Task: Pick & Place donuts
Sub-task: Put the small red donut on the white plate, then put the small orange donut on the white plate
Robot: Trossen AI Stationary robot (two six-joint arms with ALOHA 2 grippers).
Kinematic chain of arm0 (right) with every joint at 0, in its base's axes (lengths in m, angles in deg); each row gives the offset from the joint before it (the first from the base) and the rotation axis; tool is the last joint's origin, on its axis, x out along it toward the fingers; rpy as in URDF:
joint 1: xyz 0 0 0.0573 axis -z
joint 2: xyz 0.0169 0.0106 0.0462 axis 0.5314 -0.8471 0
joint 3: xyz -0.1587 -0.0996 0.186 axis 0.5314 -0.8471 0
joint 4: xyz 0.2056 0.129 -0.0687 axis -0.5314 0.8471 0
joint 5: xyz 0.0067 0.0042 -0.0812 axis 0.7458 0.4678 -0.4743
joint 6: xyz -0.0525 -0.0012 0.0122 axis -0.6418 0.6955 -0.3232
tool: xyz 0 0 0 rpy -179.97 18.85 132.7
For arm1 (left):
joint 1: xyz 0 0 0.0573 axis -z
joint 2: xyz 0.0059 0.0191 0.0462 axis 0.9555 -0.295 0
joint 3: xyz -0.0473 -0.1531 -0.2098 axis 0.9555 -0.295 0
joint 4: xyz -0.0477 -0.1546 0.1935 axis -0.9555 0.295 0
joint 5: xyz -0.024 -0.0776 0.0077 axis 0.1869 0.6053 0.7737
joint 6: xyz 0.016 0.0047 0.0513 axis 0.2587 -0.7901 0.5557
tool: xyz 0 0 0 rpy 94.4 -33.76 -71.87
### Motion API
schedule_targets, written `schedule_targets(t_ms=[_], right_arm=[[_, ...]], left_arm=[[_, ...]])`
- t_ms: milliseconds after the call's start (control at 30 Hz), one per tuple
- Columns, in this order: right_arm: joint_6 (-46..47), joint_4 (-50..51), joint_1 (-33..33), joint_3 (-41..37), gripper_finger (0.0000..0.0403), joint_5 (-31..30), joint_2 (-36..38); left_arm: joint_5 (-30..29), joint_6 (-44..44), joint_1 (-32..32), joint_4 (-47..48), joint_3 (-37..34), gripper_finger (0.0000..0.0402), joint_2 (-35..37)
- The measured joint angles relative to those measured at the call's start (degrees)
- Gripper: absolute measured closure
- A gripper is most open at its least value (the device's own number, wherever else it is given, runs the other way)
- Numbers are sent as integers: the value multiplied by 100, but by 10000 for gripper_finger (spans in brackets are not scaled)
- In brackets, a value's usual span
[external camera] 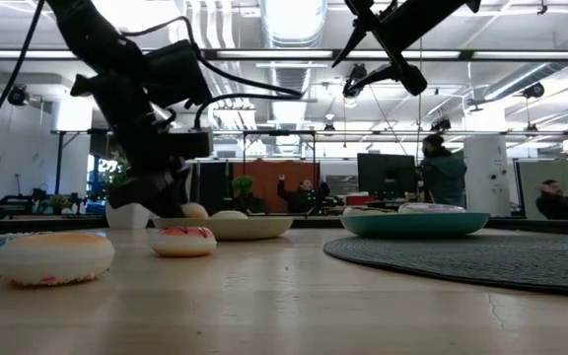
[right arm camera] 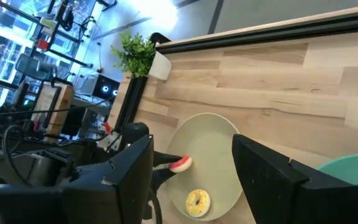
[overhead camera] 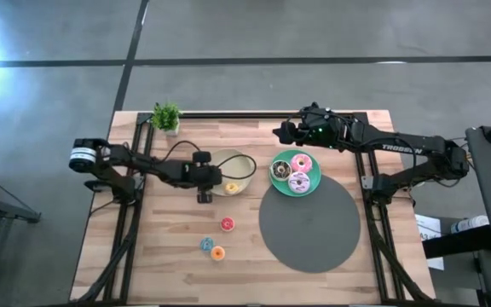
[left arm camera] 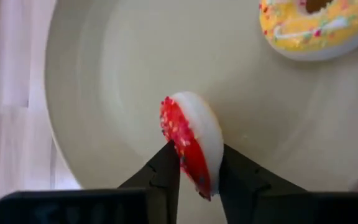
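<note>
Both arms were matte black, built of slim tubular links with chunky joint housings, and the right arm [overhead camera: 407, 153] carried white TROSSEN lettering along its forearm. The left arm [overhead camera: 143, 166] showed a pale ring-shaped cap on its elbow joint, with a thin black cable looping above the link toward the wrist. The left gripper [left arm camera: 199, 180] had two dark, tapered fingers [left arm camera: 166, 177] on a blocky black bar, and the right gripper [right arm camera: 191, 177] had broad, flat black ones.

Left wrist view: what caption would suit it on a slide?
The left gripper holds a small red donut on edge between its fingers over the beige plate, beside a yellow donut.
</note>
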Motion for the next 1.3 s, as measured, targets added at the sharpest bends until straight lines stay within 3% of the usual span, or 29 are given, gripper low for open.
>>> schedule_targets(t_ms=[333, 833, 1067, 1300], right_arm=[[11, -2, 0, 1, 193, -27, 0], [-47, -1, 0, 0, 193, -37, 0], [-103, -2, -292, -9, 193, 1207, -250], [415, -52, -1396, 105, 193, 1949, -1677]], left_arm=[[1049, 51, 11, 497, 412, 303, 13], [1093, -341, 11, 1217, 500, 303, 1109], [2208, -1109, 20, 1196, 227, 303, 1898], [2935, -2545, 131, 866, -716, 303, 3038]])
